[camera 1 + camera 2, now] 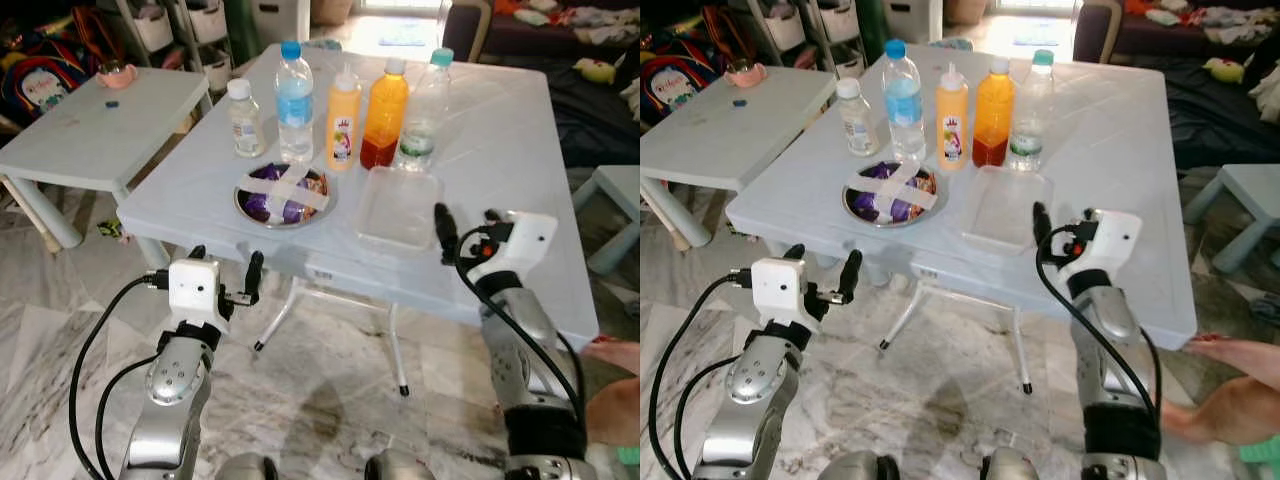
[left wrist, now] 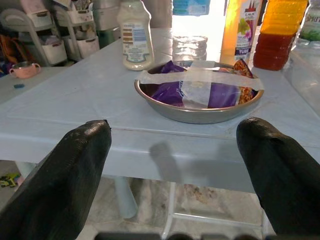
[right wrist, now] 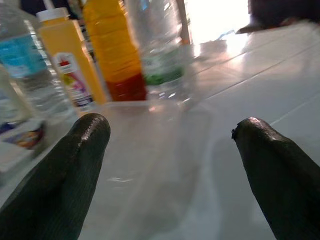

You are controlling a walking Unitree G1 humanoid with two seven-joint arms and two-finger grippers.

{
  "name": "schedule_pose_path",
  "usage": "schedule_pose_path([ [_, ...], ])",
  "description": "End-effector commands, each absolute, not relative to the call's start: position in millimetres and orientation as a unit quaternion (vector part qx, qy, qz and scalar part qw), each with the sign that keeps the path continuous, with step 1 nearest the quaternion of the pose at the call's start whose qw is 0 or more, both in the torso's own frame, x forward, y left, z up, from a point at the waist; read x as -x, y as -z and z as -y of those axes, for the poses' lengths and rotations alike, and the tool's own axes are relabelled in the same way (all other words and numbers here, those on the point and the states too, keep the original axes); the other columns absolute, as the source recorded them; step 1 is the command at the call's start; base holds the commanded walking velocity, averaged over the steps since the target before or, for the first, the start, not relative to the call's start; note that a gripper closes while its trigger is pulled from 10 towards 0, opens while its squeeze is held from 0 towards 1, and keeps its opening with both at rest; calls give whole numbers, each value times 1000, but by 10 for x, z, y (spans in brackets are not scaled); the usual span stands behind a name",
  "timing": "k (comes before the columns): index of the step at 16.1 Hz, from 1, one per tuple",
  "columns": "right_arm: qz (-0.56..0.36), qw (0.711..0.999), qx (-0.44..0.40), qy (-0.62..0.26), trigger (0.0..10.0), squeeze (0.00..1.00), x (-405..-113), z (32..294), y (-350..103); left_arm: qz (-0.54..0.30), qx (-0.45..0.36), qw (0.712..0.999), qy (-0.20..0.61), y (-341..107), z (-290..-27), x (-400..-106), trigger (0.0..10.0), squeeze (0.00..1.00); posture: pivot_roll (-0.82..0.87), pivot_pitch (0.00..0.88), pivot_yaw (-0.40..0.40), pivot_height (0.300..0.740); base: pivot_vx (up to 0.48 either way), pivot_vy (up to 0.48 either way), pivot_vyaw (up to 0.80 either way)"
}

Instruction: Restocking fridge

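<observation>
On the white table (image 1: pixel 500 150) stands a row of bottles: a small white-capped one (image 1: pixel 243 118), a blue-capped water bottle (image 1: pixel 294 100), a yellow squeeze bottle (image 1: pixel 343 118), an orange juice bottle (image 1: pixel 384 115) and a clear teal-capped bottle (image 1: pixel 425 110). In front of them sit a metal bowl (image 1: pixel 285 195) of taped snack packets and an empty clear container (image 1: pixel 400 207). My left gripper (image 1: pixel 226 265) is open, just in front of the table's front edge, facing the bowl (image 2: pixel 197 95). My right gripper (image 1: pixel 468 228) is open over the table, right of the container (image 3: pixel 150 145).
A low white table (image 1: pixel 100 130) with a pink cup (image 1: pixel 117 76) stands to the left. Storage shelves (image 1: pixel 190 25) and a dark sofa (image 1: pixel 560 40) line the back. A pale stool (image 1: pixel 615 200) is at the right, and a person's leg (image 1: pixel 615 405) at lower right. The floor is marble.
</observation>
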State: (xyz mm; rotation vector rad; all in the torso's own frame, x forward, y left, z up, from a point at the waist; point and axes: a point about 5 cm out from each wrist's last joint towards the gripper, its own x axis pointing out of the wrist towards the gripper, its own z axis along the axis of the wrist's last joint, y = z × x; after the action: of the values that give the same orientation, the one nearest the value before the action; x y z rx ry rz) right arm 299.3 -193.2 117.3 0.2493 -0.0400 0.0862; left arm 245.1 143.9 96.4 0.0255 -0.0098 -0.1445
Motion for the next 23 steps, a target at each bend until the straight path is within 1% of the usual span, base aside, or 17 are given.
schedule_pose_path([
  [1,11,987,-146,-59,10000,0,-3026,1870,-1159,6,-19,997,79,-996,-1436,-2445,10000,0,-58,77,49,740,0,0,0],
  [6,-19,978,-201,-55,10000,0,-2994,1775,-1041,5,-20,996,82,-1000,-1432,-2440,10000,0,-53,82,50,740,0,0,0],
  [7,-29,975,-213,-62,10000,0,-2984,1723,-1003,4,-21,996,84,-1001,-1426,-2441,10000,0,-53,82,50,740,0,0,0],
  [10,-45,969,-233,-65,10000,0,-2972,1666,-947,5,-21,996,85,-1002,-1422,-2447,10000,0,-52,81,50,740,0,0,0],
  [11,-52,966,-243,-67,7804,0,-2967,1651,-927,5,-21,996,85,-1003,-1421,-2447,10000,0,-52,80,50,740,0,0,0],
  [12,-56,965,-249,-64,0,0,-2958,1646,-907,5,-21,996,86,-1004,-1418,-2449,10000,0,-52,81,49,740,0,0,0],
  [19,-67,958,-273,-52,0,0,-2938,1646,-860,5,-22,996,88,-1000,-1396,-2453,10000,0,-55,75,47,740,0,0,0],
  [23,-72,947,-312,-27,0,0,-2938,1680,-833,6,-23,996,89,-1003,-1394,-2465,10000,0,-55,75,48,740,0,0,0],
])
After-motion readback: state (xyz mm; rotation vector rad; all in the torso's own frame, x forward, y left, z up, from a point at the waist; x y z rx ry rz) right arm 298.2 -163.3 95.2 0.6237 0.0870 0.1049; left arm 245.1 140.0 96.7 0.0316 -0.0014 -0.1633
